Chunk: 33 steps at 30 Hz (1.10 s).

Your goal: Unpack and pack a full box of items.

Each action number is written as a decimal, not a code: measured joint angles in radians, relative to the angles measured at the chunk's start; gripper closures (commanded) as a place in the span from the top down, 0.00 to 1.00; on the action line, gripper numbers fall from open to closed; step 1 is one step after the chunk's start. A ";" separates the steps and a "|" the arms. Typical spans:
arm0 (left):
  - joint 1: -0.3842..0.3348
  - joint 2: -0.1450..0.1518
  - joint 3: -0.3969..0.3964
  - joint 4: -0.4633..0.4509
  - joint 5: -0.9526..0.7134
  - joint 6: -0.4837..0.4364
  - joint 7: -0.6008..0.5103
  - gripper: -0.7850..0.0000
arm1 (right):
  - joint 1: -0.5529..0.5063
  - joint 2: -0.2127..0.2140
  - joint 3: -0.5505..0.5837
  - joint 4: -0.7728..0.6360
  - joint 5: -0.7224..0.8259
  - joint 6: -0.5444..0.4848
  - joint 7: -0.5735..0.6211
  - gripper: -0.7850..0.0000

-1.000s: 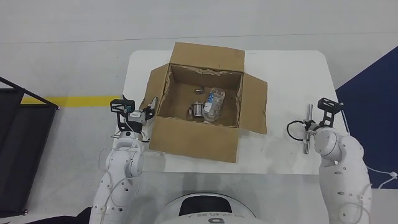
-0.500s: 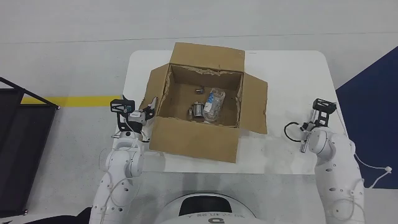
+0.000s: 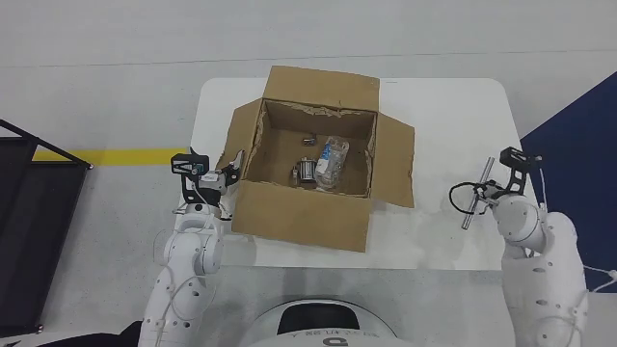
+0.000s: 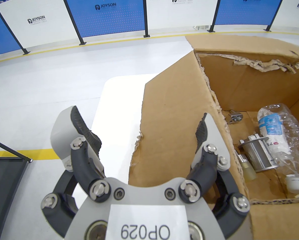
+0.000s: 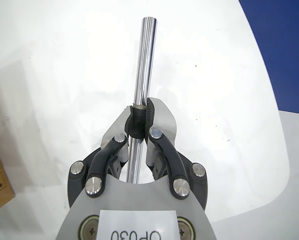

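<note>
Cardboard box (image 3: 304,214), flaps splayed for access, is sitting on the white table (image 3: 443,116), holding a plastic bottle (image 3: 333,159) and metal parts (image 3: 307,169). My left gripper (image 4: 139,118) is hovering spread beside its left flap. My right gripper (image 5: 139,111) is pinching a steel rod (image 5: 145,63) over the table, well right of the box, likely for setting down.

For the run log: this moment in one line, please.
right tool: shut on metal rod | left tool: open beside box | box: bottle inside
</note>
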<state>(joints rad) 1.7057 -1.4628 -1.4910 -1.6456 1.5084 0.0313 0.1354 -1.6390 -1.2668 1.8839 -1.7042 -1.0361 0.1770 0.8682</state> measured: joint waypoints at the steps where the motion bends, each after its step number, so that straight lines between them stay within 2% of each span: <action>1: 0.000 0.000 0.000 0.000 0.000 0.000 0.000 1.00 | -0.005 -0.001 0.020 -0.007 0.056 -0.015 0.000 0.00; 3: 0.000 0.000 0.000 0.000 0.000 0.000 0.000 1.00 | -0.013 -0.002 0.051 -0.022 0.155 -0.041 0.002 0.00; 6: 0.000 0.000 0.000 0.000 0.000 0.000 0.000 1.00 | -0.034 -0.009 0.118 -0.048 0.423 -0.130 0.029 0.00; 10: 0.000 0.000 0.000 0.000 0.000 0.000 0.000 1.00 | -0.063 -0.006 0.217 -0.003 0.898 -0.303 0.194 0.00; 13: 0.000 0.000 0.000 0.000 0.000 0.000 0.000 1.00 | -0.061 0.003 0.231 0.016 1.079 -0.317 0.319 0.00; 17: 0.000 0.000 0.000 0.000 0.000 0.000 0.000 1.00 | -0.073 0.010 0.224 -0.026 1.145 -0.311 0.365 0.00; 26: 0.000 0.000 0.000 0.000 0.000 0.000 0.000 1.00 | -0.127 0.005 0.130 -0.151 1.157 -0.239 0.222 0.00; 33: 0.000 0.000 0.000 0.000 0.000 0.000 0.000 1.00 | -0.136 0.007 0.100 -0.152 1.197 -0.183 0.199 0.00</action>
<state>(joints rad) 1.7057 -1.4628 -1.4910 -1.6456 1.5084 0.0313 0.1354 -1.7745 -1.2598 1.9843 -1.8559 0.1609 -0.0058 1.0672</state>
